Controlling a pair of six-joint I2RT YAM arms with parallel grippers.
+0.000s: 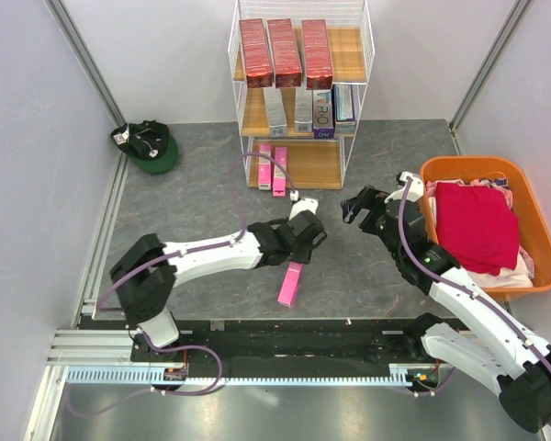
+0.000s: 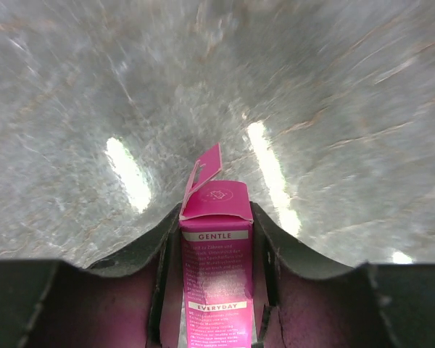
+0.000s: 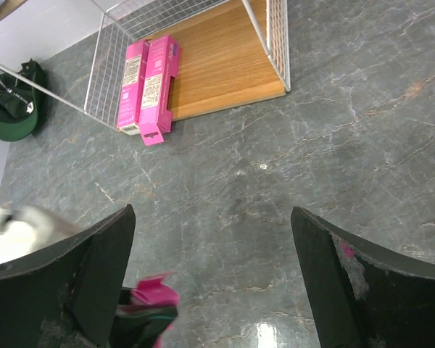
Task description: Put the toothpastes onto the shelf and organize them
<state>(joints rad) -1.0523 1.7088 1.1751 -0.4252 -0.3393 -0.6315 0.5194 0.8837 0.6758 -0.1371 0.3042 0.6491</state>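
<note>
My left gripper (image 1: pixel 300 244) is shut on a bright pink toothpaste box (image 1: pixel 290 286) over the grey floor, in front of the shelf (image 1: pixel 239 138). The left wrist view has the box (image 2: pixel 217 250) clamped between both fingers (image 2: pixel 167 239), its end flap open. My right gripper (image 1: pixel 356 208) hangs open and empty to the right, its fingers (image 3: pixel 101 268) wide apart. Three dark red boxes (image 1: pixel 286 52) lie on the top board. Silver, blue and purple boxes (image 1: pixel 303 110) stand on the middle board. Two pink boxes (image 1: pixel 273 171) lie on the bottom board (image 3: pixel 217 65), at its left (image 3: pixel 146 83).
An orange tub (image 1: pixel 466 164) full of clothes stands at the right, close to my right arm. A dark green cap (image 1: pixel 152 147) lies at the back left, near the wall. White walls close in on both sides.
</note>
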